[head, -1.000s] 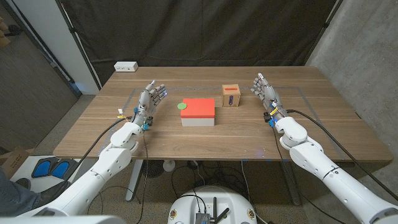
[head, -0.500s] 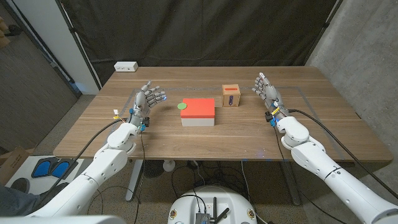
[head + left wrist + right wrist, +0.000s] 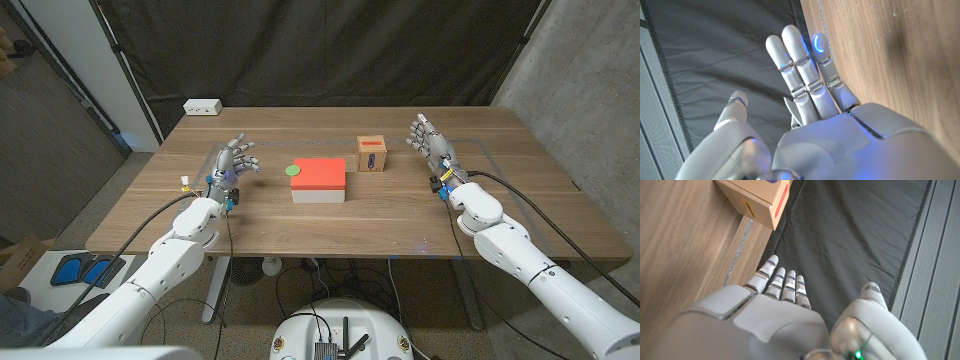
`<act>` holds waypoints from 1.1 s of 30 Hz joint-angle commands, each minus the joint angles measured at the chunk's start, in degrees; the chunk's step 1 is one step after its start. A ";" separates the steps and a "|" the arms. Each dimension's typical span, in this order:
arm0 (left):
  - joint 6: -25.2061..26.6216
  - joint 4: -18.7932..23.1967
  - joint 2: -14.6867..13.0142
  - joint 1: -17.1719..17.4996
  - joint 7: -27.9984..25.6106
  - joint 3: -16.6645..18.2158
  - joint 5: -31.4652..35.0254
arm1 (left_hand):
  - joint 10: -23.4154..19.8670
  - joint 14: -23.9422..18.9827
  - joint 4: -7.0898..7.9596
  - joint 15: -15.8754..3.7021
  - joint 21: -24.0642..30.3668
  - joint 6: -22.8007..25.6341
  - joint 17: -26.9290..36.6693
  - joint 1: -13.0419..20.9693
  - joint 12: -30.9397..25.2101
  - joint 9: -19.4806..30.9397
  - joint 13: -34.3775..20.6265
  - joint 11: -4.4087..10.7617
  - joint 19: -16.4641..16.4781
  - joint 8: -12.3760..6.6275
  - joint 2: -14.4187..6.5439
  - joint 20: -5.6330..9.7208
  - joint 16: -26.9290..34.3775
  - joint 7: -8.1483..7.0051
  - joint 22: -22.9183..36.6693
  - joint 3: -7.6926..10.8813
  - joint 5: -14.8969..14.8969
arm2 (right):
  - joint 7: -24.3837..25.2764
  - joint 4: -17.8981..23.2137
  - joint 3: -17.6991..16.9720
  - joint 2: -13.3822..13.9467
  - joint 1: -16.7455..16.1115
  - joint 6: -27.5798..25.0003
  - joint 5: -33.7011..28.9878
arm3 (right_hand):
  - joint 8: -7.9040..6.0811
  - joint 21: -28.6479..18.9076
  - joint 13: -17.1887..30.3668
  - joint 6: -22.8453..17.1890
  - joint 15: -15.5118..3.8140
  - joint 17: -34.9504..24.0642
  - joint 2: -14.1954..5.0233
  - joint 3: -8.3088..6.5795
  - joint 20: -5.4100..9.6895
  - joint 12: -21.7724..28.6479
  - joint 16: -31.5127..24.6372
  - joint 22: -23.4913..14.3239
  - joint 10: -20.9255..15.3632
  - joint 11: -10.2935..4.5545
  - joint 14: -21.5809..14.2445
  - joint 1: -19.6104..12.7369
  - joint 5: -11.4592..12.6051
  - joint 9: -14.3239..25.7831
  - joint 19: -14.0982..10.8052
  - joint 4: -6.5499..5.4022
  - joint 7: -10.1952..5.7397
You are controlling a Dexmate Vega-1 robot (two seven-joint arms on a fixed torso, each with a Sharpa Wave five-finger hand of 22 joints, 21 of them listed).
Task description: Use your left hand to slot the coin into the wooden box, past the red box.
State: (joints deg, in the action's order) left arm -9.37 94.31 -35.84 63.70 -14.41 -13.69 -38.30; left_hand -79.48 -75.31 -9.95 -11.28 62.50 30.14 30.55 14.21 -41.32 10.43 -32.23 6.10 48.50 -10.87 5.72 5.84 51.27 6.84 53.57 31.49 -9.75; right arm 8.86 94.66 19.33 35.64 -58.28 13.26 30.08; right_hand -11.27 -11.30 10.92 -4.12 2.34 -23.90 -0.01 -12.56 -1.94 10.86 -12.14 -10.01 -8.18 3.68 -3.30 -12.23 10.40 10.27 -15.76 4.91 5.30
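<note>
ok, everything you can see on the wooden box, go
The wooden box is a small light-wood cube standing upright on the table, beside the far right corner of the red box with a gap between them. Its top carries a red strip, and its near side a purple patch. The right wrist view shows the red strip on the top face and a thin yellowish mark on another side. Nothing touches it; the right hand stands apart.

Premises: a robotics test lab. A wooden worktop (image 3: pixel 400 225) stands on a frame against a black curtain backdrop (image 3: pixel 330 50) hung across the far side. A bare concrete wall (image 3: pixel 590 90) runs along the right. Grey carpet floor (image 3: pixel 120 190) on the left. A white power strip (image 3: pixel 202 106) sits at the worktop's far left corner.
</note>
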 commanded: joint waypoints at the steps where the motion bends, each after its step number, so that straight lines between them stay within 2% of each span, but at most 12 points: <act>1: 2.95 2.78 -0.58 1.82 -3.33 1.31 -0.78 | -2.24 -4.76 1.19 -0.76 9.41 4.31 6.10 -0.34 -10.47 0.26 -4.48 4.08 3.67 -0.25 0.32 4.44 6.86 -1.36 10.03 0.85 -0.11 | 4.12 1.90 0.37 -1.02 -1.71 0.65 -3.06 | -0.39 -0.35 -0.05 -0.20 0.18 0.01 -0.47 -0.09 -0.11 0.54 -0.36 -0.11 -0.56 0.21 -0.71 -0.03 0.14 0.19 -0.37 0.36 0.02; 3: 4.41 4.07 -0.90 2.31 -5.67 1.49 -0.01 | -2.30 -5.12 2.49 -0.66 13.27 6.77 13.14 -4.42 -18.09 0.24 -5.95 5.01 4.72 -0.17 0.21 6.01 13.76 -1.79 15.52 2.06 -0.13 | 4.70 2.10 0.33 -1.18 -2.12 0.70 -3.36 | -0.37 -0.33 -0.07 -0.23 0.03 0.05 -0.52 -0.13 -0.13 0.54 -0.36 -0.11 -0.62 0.17 -0.72 -0.10 0.13 0.19 -0.37 0.43 0.03; 6: 6.18 5.78 -1.37 3.12 -7.08 1.97 -0.31 | -2.35 -4.75 3.08 -0.60 16.50 8.86 18.14 -8.17 -24.12 0.13 -7.18 5.30 5.85 -0.08 0.20 6.31 18.73 -2.69 17.15 3.52 -0.13 | 5.32 2.50 0.16 -1.39 -2.78 0.74 -3.42 | -0.37 -0.31 -0.08 -0.33 0.12 0.10 -0.59 -0.16 -0.23 0.54 -0.38 -0.11 -0.70 0.24 -0.79 -0.18 0.11 0.19 -0.33 0.52 -0.05; 10: 7.58 7.30 -1.76 4.28 -6.12 2.92 -2.92 | -2.09 -3.34 2.01 -0.58 18.10 11.28 17.06 -7.64 -26.63 0.10 -6.81 5.24 5.26 -0.35 -0.74 6.36 18.57 -3.32 16.71 5.63 -0.55 | 5.95 3.28 0.03 -1.14 -3.47 0.11 -3.74 | -0.35 -0.31 -0.10 -0.37 0.16 0.15 -0.65 -0.21 -0.22 0.58 -0.41 -0.11 -0.86 0.29 -0.90 -0.27 0.10 0.19 -0.37 0.62 -0.10; 13: 8.09 7.72 -1.72 4.93 -4.46 3.62 -5.57 | -1.91 -4.00 -0.19 -0.64 18.37 12.56 16.36 -3.49 -27.83 0.12 -4.89 5.18 4.76 -0.23 -2.10 6.36 19.73 -3.63 15.33 8.54 -1.15 | 6.06 3.76 0.03 -0.78 -3.82 -0.59 -3.89 | -0.33 -0.31 -0.11 -0.37 0.15 0.19 -0.70 -0.25 -0.24 0.57 -0.42 -0.11 -0.91 0.29 -0.95 -0.35 0.09 0.19 -0.39 0.69 -0.16; 16: 9.37 8.59 -1.58 5.61 -4.30 4.23 -8.01 | -2.21 -3.99 -0.92 -0.61 18.98 14.33 15.20 -0.33 -28.51 0.16 -3.52 5.16 5.09 -0.57 -2.63 6.37 19.96 -3.92 15.12 10.06 -1.48 | 6.08 4.08 -0.01 -0.61 -4.19 -0.98 -3.77 | -0.34 -0.33 -0.12 -0.46 0.25 0.25 -0.80 -0.36 -0.36 0.63 -0.47 -0.11 -1.14 0.47 -1.11 -0.59 0.07 0.19 -0.50 0.87 -0.31; 17: 10.59 9.41 -1.70 5.92 -5.17 4.45 -8.79 | -2.17 -4.30 -1.28 -0.59 19.53 15.40 14.54 1.97 -29.12 0.19 -2.82 5.18 4.94 -0.71 -2.27 6.31 20.44 -4.06 15.31 10.69 -1.65 | 6.13 4.15 -0.05 -0.63 -4.31 -1.03 -3.69 | -0.34 -0.32 -0.13 -0.47 0.19 0.27 -0.83 -0.41 -0.30 0.63 -0.46 -0.11 -1.16 0.44 -1.10 -0.68 0.07 0.19 -0.48 0.92 -0.44; 23: 15.94 12.88 -2.36 6.96 -9.17 5.28 -12.03 | -2.28 -4.40 -1.38 -0.55 21.44 20.80 11.06 11.58 -31.57 0.40 0.36 5.27 4.44 -1.55 -0.90 6.37 22.04 -4.99 14.69 12.01 -2.18 | 6.30 4.60 -0.24 -0.11 -4.91 -1.38 -4.00 | -0.33 -0.35 -0.14 -0.45 0.32 0.46 -1.19 -0.96 -0.33 0.60 -0.49 -0.09 -1.26 0.37 -1.32 -1.89 0.14 0.21 -0.72 1.68 -0.50; 25: 17.87 13.89 -3.16 7.05 -9.46 5.58 -13.28 | -2.30 -5.00 -1.07 -0.52 21.42 24.24 5.75 17.92 -33.21 0.63 2.75 5.34 5.29 -2.02 0.10 6.38 22.01 -5.38 12.21 10.93 -2.27 | 6.24 4.68 -0.37 0.03 -5.16 -1.21 -4.01 | -0.36 -0.36 -0.15 -0.50 0.26 0.53 -1.31 -1.16 -0.39 0.60 -0.48 -0.09 -1.34 0.33 -1.35 -2.34 0.19 0.22 -0.78 1.96 -0.57; 27: 19.89 15.10 -3.86 7.20 -10.35 6.01 -14.59 | -2.31 -4.57 -0.90 -0.48 20.46 26.90 0.98 21.44 -34.22 1.05 4.38 5.39 5.88 -2.58 0.18 6.36 21.12 -5.61 9.16 9.63 -2.29 | 6.22 4.77 -0.57 -0.03 -5.42 -1.09 -3.67 | -0.37 -0.37 -0.15 -0.53 0.26 0.57 -1.38 -1.28 -0.37 0.61 -0.47 -0.09 -1.40 0.31 -1.36 -2.60 0.21 0.22 -0.86 2.13 -0.54; 28: 20.90 15.73 -4.32 7.30 -10.72 6.26 -15.22 | -2.40 -4.82 -0.71 -0.44 20.08 28.14 -3.74 24.10 -34.88 1.41 6.23 5.40 6.95 -2.76 0.47 6.38 20.37 -6.28 6.73 8.05 -2.32 | 6.16 4.73 -0.61 0.03 -5.55 -0.90 -3.73 | -0.37 -0.35 -0.15 -0.55 0.18 0.61 -1.44 -1.37 -0.28 0.58 -0.48 -0.08 -1.37 0.23 -1.40 -2.79 0.22 0.23 -0.83 2.25 -0.66; 33: 25.56 18.48 -6.21 7.34 -13.63 7.40 -17.73 | -2.82 -6.46 -0.78 -0.61 21.12 29.27 -6.31 29.49 -37.80 2.15 7.29 5.22 9.27 -3.22 0.40 6.47 23.87 -6.55 5.72 6.85 -2.68 | 6.13 4.97 -0.86 0.21 -6.27 -0.73 -3.54 | -0.46 -0.37 -0.15 -0.82 0.19 0.70 -1.60 -1.61 -0.32 0.68 -0.51 -0.09 -1.73 0.13 -1.54 -3.32 0.25 0.24 -0.95 2.56 -0.73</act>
State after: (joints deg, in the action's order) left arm 7.10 106.84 -38.86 70.00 -23.43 -8.59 -50.16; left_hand -81.90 -80.76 -10.77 -11.87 82.84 58.81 24.55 41.50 -77.46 12.07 -24.95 11.16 56.60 -13.38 6.01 8.44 72.92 0.46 59.30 38.86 -12.09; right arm 14.87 99.03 18.99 35.41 -63.16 12.37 26.36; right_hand -11.27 -11.30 10.66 -4.58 2.75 -23.10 -1.46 -13.88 -2.25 11.29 -12.14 -10.00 -9.44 3.87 -4.33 -14.59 10.40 10.26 -16.07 7.08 4.83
